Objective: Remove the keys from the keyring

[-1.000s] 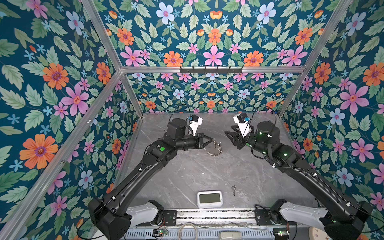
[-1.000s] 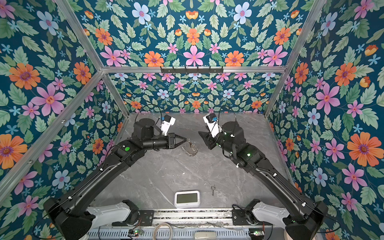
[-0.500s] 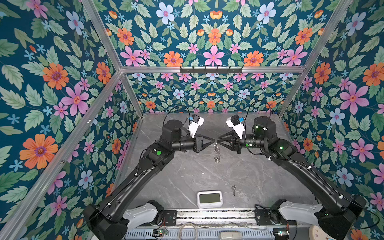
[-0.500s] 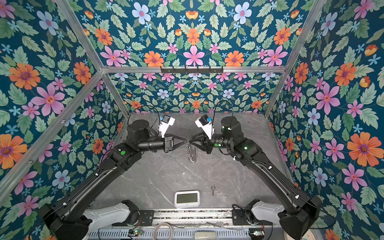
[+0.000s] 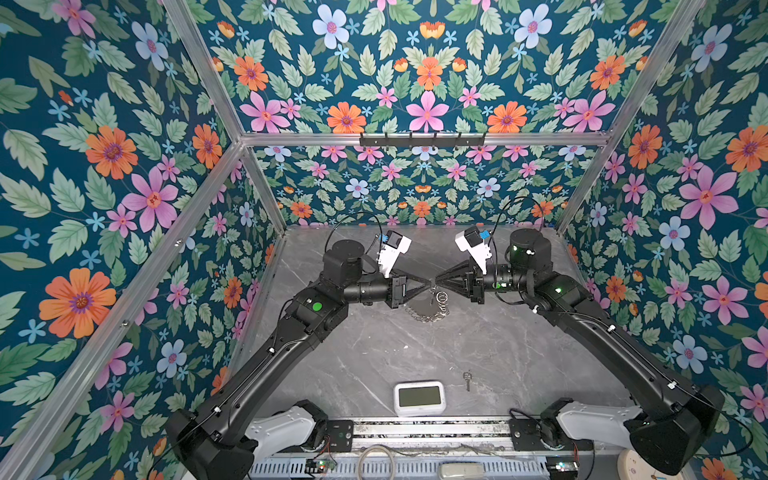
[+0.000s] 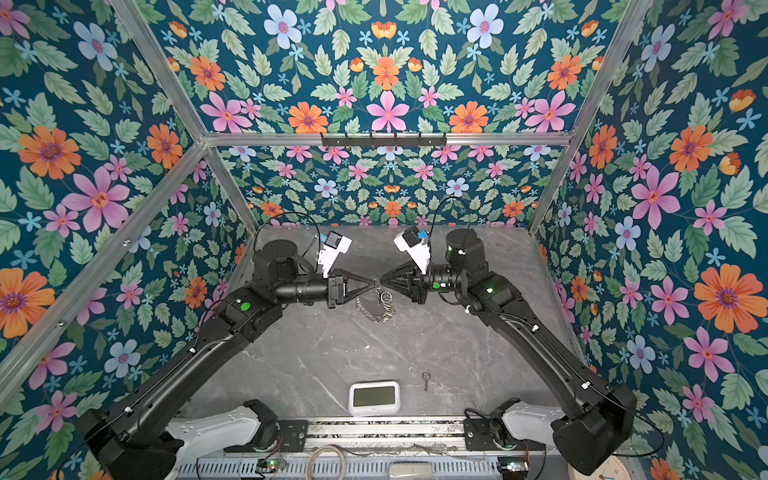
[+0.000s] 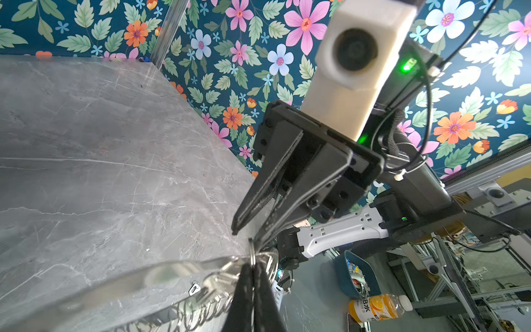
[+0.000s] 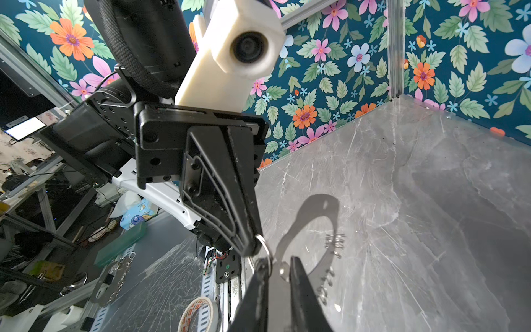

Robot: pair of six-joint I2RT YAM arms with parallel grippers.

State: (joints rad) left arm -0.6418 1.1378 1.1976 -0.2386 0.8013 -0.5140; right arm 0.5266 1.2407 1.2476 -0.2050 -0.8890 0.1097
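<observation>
The keyring (image 5: 417, 308) (image 6: 372, 309), a translucent grey C-shaped plate edged with small silver rings, hangs above the table. My left gripper (image 5: 429, 284) (image 7: 253, 263) is shut on a ring at its top. My right gripper (image 5: 437, 283) (image 8: 277, 266) meets it tip to tip. Its fingers stand a narrow gap apart, on either side of the end of the keyring's plate (image 8: 310, 218). A small round silver piece sits between them. One key (image 5: 467, 379) (image 6: 424, 379) lies alone on the table, near the front.
A white clock (image 5: 419, 398) (image 6: 374, 398) stands at the table's front edge, left of the loose key. Floral walls close in the back and both sides. A metal rail (image 5: 428, 430) runs along the front.
My right gripper swung in from the right to meet the left gripper, and its jaws narrowed. My left gripper kept the keyring held up above the table.
</observation>
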